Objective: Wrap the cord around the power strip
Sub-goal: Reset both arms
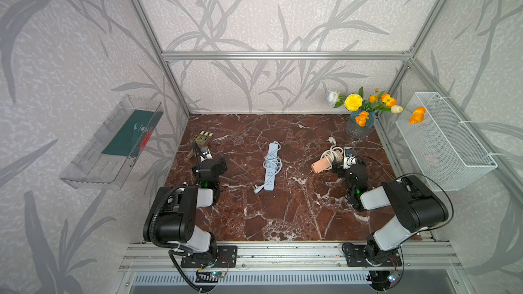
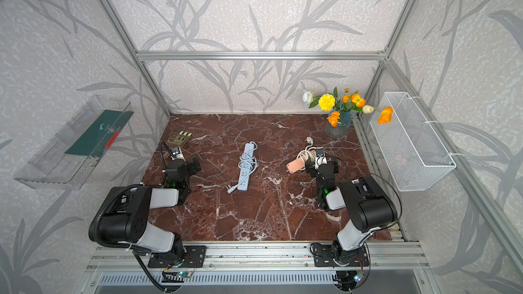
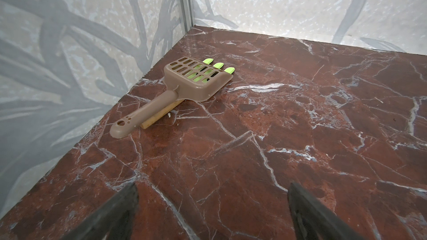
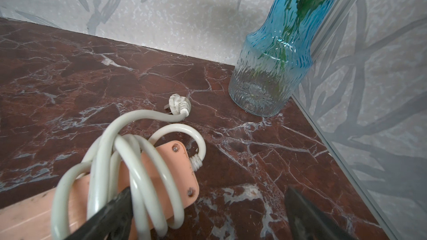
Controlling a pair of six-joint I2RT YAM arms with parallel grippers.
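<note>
A light blue power strip [image 1: 270,166] [image 2: 245,171] lies in the middle of the marble table. Its blue cord [image 1: 272,161] is bundled around its middle, and the plug [image 1: 257,190] rests at its near end. At the right lies a pink power strip [image 1: 321,165] [image 4: 182,169] with a white cord [image 4: 101,148] looped around it; the white plug [image 4: 178,106] trails toward the back wall. My right gripper [image 4: 208,195] hangs open over that strip's cord end, one fingertip [image 4: 120,204] overlapping the loops. My left gripper [image 3: 212,188] is open over bare marble at the far left.
A brown slotted scoop [image 3: 196,81] [image 1: 202,138] lies on a green-tipped, wooden-handled tool in the back left corner. A blue glass vase [image 4: 272,65] [image 1: 359,127] of flowers stands back right. A white mesh basket [image 1: 444,142] and a clear tray [image 1: 113,142] hang on the side walls.
</note>
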